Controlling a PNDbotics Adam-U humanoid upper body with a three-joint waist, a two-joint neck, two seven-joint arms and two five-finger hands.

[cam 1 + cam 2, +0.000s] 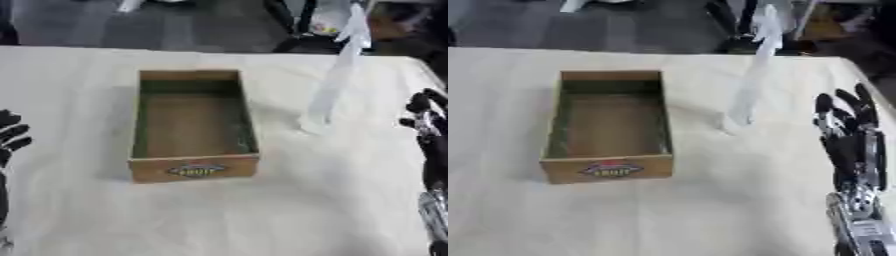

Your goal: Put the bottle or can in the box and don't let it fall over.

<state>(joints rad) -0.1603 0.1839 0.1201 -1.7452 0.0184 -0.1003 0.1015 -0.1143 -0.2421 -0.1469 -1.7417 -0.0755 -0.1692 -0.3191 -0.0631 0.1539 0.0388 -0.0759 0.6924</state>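
box (194, 170) front label (writing unreadable) | clear bottle (750, 80) upright beside

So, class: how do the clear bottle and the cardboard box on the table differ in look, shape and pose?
The bottle is see-through and pale; the box is opaque brown cardboard with a label on its near wall. The bottle is tall and narrow; the box is low, wide and open-topped. The bottle stands to the right of the box, outside it. Both rest on the white table, and no hand touches either.

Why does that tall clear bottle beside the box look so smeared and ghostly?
Left eye view: the clear bottle is a pale streak, see-through and blurred. Right eye view: the box label is soft too, so the blur is general; the right hand shows small glints.
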